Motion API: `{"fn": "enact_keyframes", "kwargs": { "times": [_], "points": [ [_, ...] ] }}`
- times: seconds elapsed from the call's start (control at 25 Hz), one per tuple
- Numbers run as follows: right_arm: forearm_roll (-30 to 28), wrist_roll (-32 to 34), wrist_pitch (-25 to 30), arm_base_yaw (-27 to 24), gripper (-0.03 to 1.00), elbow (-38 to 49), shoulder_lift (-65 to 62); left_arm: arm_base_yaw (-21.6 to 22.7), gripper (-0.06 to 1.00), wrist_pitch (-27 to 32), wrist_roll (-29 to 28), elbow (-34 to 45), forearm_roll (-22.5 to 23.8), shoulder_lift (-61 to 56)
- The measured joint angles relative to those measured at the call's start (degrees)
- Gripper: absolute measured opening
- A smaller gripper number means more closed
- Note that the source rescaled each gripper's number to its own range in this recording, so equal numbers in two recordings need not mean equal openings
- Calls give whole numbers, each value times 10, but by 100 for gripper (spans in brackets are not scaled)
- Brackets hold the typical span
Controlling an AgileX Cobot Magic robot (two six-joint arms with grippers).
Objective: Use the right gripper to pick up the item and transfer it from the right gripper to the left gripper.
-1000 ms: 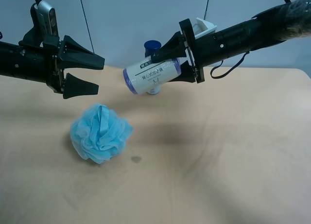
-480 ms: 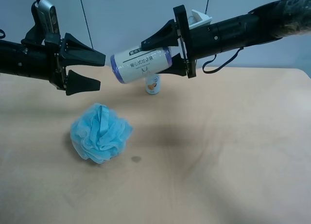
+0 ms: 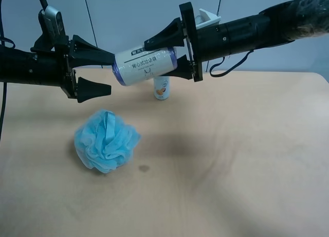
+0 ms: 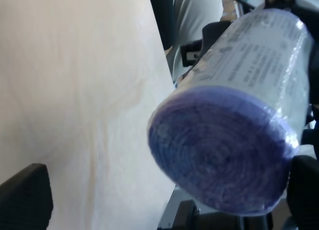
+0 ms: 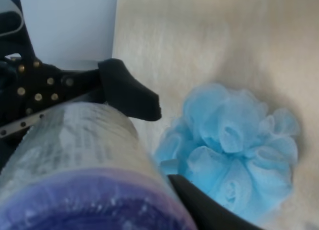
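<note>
While the right pincer (image 3: 160, 58) is clamped across the item (image 3: 145, 66), holding it in the air above the tabletop (image 3: 247, 160), the item's long axis lies nearly level and aims one lavender end at the left pincer (image 3: 111, 72), whose fingers (image 3: 95, 56) stand wide apart with that end just at their tips. It is a short, stubby cylinder, cream printed label under shiny wrap, purple at both ends; the handover, I judge, needs that end between the open fingers.

Tan wooden table (image 3: 247, 160); blue bath pouf (image 3: 106, 140) lying on it, small bottle (image 3: 161, 89) standing behind.
</note>
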Motion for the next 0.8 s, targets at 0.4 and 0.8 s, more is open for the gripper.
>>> {"fn": "enact_keyframes", "kwargs": {
  "times": [0.4, 0.8],
  "points": [
    [5, -14, 0, 2, 0, 0, 0, -42, 85, -1, -4, 0, -31, 0],
    [5, -16, 0, 2, 0, 0, 0, -56, 85, 0, -5, 0, -67, 0]
  ]
}}
